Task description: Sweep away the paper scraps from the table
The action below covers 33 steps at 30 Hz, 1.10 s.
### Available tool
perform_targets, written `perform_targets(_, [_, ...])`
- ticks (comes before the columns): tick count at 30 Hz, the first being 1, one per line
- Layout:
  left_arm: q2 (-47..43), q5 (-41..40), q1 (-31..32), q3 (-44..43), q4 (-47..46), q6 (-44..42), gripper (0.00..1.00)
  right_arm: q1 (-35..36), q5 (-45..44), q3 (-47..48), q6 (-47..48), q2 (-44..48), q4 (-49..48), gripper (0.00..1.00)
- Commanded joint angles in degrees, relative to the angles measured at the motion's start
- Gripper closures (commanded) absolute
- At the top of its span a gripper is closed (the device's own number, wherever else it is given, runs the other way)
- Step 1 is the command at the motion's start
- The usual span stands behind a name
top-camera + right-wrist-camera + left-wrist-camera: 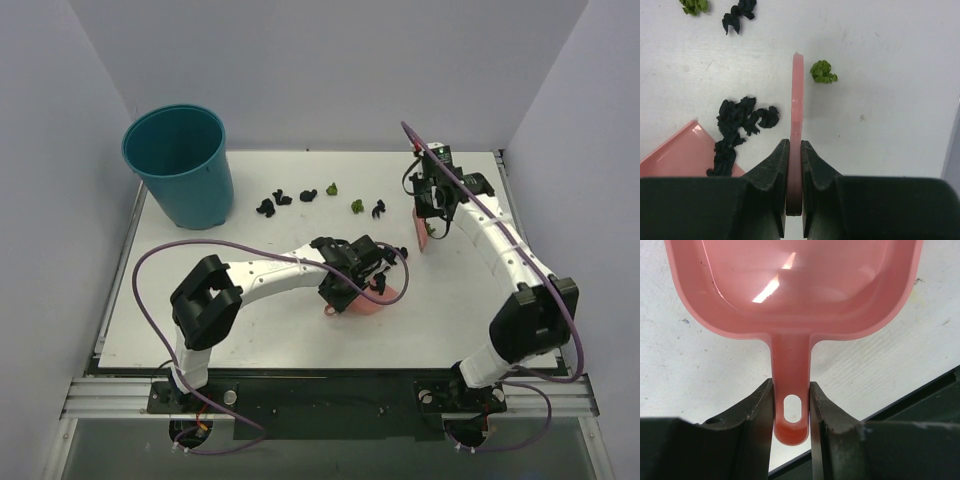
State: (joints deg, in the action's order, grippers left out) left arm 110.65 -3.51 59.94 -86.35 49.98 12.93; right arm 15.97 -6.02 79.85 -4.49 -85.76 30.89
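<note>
My left gripper (338, 292) is shut on the handle of the pink dustpan (368, 302), which lies on the white table (250, 330) near the middle. In the left wrist view the fingers (760, 410) clamp the handle of the dustpan (790, 280). My right gripper (432, 215) is shut on the pink brush (423, 237), seen edge-on in the right wrist view (797, 95). A clump of black paper scraps (742, 117) lies left of the brush at the dustpan's lip (680, 152). A green scrap (823, 71) lies just right of the brush. More scraps (308, 194) lie in a row farther back.
A teal bucket (180, 165) stands at the back left corner of the table. Pale walls enclose the table on three sides. The right arm's purple cable (480, 205) arches over the right side.
</note>
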Motion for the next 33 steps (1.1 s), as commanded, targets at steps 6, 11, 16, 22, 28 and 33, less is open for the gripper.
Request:
perform_targets(6, [1.3,1.8,-1.6,-3.5,1.6,-3.8,1.0,1.5,4.4,12.0,12.0,-14.3,5.5,1.0])
perform_targets(11, [1.9,2.5,-3.0,-3.8,1.2,-4.7,1.0,3.6,11.0,11.6,14.7,-15.4,7.6,1.0])
perform_targets(16, [2.7,0.9,-4.0,-4.2,1.3,-6.7,1.0,4.9,17.1,9.8,17.9,-14.4,11.5,1.0])
perform_targets(22, [2.2,-0.5,-4.7,-3.4,-1.3,-6.4,1.0,5.5,25.9,7.5,19.0,-11.5,13.4,1.0])
perform_targets(28, [1.9,-2.5,-4.7,-2.1,-3.7,-5.3,1.0,5.7,28.9,6.8,18.5,-9.1,14.5,1.0])
perform_targets(33, [0.0,-3.9,-4.7,1.3,-8.6,-2.9,1.0,5.8,24.2,6.2,16.4,-6.9,13.8,1.0])
